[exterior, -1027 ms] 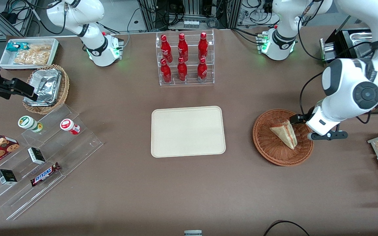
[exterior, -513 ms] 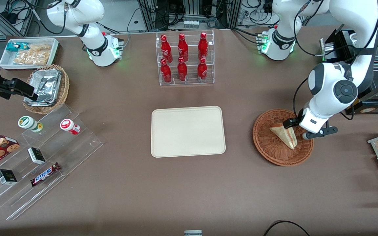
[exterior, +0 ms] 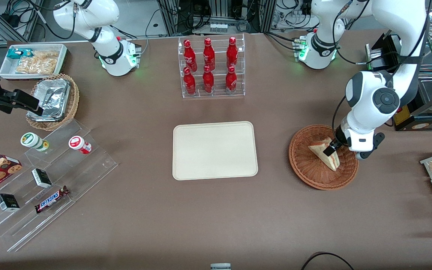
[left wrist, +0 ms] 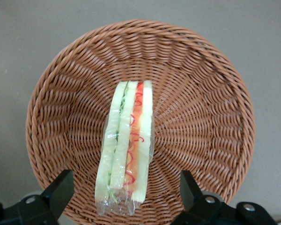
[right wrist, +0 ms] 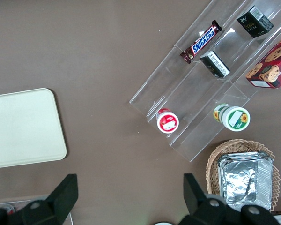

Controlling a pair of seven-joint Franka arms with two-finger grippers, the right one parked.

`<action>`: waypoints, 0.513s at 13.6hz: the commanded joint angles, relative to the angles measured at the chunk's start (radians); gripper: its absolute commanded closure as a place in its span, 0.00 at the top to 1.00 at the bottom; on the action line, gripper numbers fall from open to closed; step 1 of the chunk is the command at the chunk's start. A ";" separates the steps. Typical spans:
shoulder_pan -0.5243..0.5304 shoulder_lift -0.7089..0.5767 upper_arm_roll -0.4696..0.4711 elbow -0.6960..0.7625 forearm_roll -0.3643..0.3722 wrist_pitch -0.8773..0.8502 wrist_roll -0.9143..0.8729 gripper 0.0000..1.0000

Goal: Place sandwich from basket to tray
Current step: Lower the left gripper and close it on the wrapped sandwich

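- Sandwich (exterior: pixel 325 153) lies in the round reddish-brown wicker basket (exterior: pixel 309 170), wrapped in clear film, cut edge up in the wrist view (left wrist: pixel 126 154): pale bread, green and red filling layers.
- Basket (left wrist: pixel 210 93) sits on the brown tabletop (exterior: pixel 216 217), toward the working arm's end.
- Gripper (exterior: pixel 332 148) hangs just above the sandwich, over the basket. Jaws released: in the wrist view the two black fingers (left wrist: pixel 61 190) stand wide apart, one either side of the sandwich, neither touching it.
- Tray (exterior: pixel 215 150), cream, flat, mid-tabletop, well apart from the basket.
- Rack of red bottles (exterior: pixel 210 65) stands farther from the front camera than the tray.
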 commanded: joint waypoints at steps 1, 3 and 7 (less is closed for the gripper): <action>-0.006 -0.002 0.001 -0.022 -0.002 0.025 -0.119 1.00; -0.006 0.016 0.001 -0.020 -0.001 0.027 -0.193 1.00; -0.006 0.046 -0.001 -0.019 -0.006 0.031 -0.201 1.00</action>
